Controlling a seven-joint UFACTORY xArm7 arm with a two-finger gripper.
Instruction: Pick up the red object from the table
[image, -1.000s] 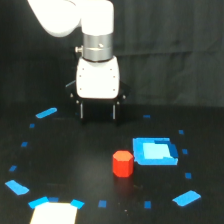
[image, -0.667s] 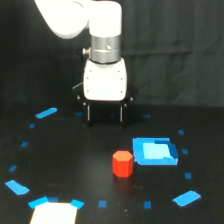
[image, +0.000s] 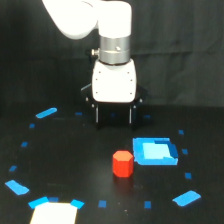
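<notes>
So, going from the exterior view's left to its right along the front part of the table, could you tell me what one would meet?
White patch at the near edge → red object → flat blue square → blue tape mark at the far right.

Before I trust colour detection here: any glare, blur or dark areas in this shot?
Exterior view: soft overall, edges slightly blurred; the pale patch at the bottom is blown out white; the gripper fingers merge into the dark background; the red object and flat blue square stand out clearly on the black table.
</notes>
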